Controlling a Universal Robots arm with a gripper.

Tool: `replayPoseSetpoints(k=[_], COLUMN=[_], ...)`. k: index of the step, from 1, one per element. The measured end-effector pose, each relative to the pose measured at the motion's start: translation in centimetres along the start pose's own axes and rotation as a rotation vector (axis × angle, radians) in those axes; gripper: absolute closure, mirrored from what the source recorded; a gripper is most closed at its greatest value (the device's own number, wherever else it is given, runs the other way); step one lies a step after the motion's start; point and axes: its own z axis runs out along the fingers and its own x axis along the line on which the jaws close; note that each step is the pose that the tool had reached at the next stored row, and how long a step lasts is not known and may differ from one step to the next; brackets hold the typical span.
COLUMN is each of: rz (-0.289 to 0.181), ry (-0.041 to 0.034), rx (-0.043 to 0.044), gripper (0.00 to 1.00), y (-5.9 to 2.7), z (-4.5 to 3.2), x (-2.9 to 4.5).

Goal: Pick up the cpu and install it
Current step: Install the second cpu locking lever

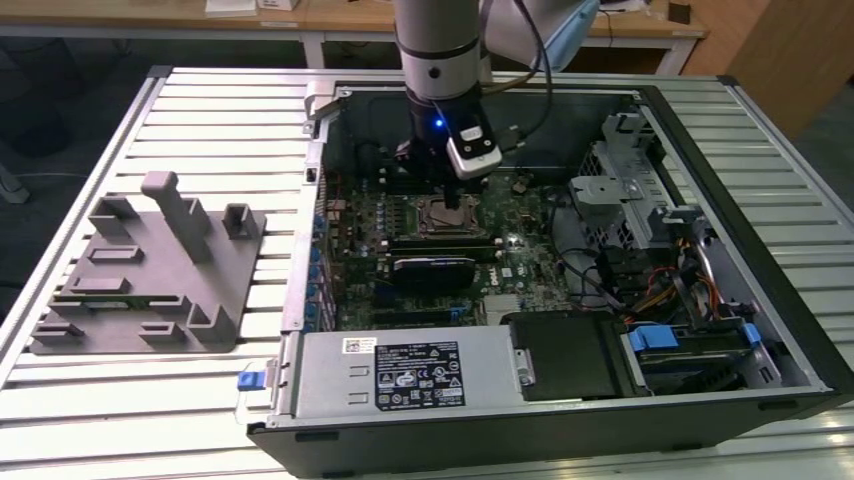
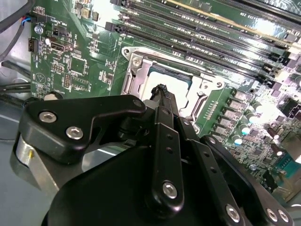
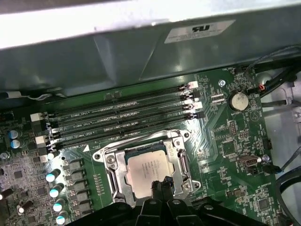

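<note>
On the exterior view's left, a grey plastic tray holds a green memory module. Centre, inside the computer case, the gripper hovers directly over the cpu, which lies in its socket. Fingers appear together, probably empty. Judgement: confirm flat seating and corner alignment; avoid pressing down.

Grey plastic tray lies beside the open computer case, apparently apart.
</note>
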Motion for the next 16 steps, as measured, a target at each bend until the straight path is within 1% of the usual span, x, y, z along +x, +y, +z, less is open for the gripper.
replayPoseSetpoints(k=[9,16], rz=[0.000,0.000], ry=[0.0000,0.0000], rx=[0.0000,0.0001], gripper=[0.89,0.89], y=[-0.21,-0.63], z=[0.00,0.02], x=[-0.06,-0.22])
